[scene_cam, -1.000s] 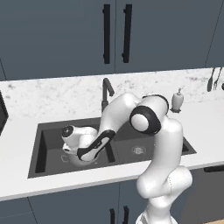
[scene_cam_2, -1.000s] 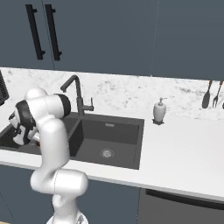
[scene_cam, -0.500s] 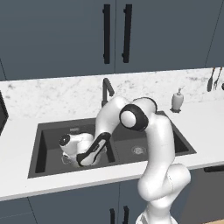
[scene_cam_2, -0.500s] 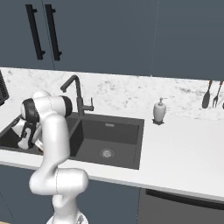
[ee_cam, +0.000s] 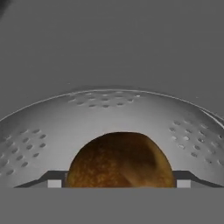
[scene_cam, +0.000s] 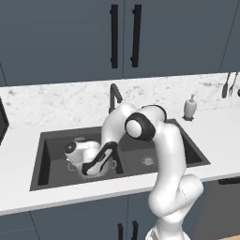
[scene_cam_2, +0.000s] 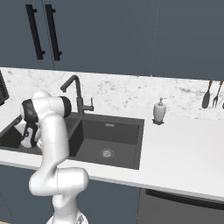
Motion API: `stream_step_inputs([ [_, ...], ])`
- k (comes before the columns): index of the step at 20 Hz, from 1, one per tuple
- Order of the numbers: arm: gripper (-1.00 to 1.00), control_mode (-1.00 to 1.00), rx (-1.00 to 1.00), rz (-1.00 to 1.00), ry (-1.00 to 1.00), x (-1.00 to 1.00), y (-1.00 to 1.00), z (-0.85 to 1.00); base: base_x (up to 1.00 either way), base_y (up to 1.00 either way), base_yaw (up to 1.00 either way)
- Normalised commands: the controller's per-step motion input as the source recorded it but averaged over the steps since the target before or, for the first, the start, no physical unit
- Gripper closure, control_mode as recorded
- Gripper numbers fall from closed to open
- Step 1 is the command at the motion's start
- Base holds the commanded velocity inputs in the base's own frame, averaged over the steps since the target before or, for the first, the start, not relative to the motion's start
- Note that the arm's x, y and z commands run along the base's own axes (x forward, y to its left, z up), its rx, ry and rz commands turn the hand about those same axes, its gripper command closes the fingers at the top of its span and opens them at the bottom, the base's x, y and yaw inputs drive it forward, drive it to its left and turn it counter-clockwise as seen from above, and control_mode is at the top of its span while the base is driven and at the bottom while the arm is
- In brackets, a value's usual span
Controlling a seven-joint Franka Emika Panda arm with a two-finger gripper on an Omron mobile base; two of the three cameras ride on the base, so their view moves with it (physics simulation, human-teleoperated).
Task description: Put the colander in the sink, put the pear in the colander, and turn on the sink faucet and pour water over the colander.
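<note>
Now my claw (ee_cam: pixel 119 185) sits lower than a second ago, inside the colander (ee_cam: pixel 109 118) in the sink's (scene_cam: pixel 51 140) left basin, clamped on the pear (ee_cam: pixel 120 162).

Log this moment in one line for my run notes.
stage: placing pear | gripper: shut on pear, down in colander | colander: in left basin of sink | faucet: no water

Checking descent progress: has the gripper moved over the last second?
Yes. In the left base view the gripper has dropped lower into the sink's left basin, toward its front wall, carrying the pear.
</note>
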Motion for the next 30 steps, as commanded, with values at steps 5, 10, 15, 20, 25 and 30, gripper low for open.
stream_step_inputs([
  [5, -1.00, -1.00, 0.23, -0.09, -0.20, 0.01, -0.29, 0.00, 0.00, 0.00, 0.00],
  [10, -1.00, -1.00, 0.25, -0.03, -0.16, -0.01, -0.18, 0.13, 0.00, 0.00, 0.00],
  [15, -1.00, -1.00, 0.29, 0.00, -0.05, -0.05, 0.05, 0.94, 0.00, 0.00, 0.00],
  [20, -1.00, -1.00, 0.09, 0.00, 0.03, 0.00, 0.18, 1.00, 0.00, 0.00, 0.00],
  [25, -1.00, -1.00, 0.00, 0.00, 0.01, -0.15, 0.31, 1.00, 0.00, 0.00, 0.00],
  [30, -1.00, -1.00, 0.00, 0.00, 0.02, -0.09, 0.29, 1.00, 0.00, 0.00, 0.00],
])
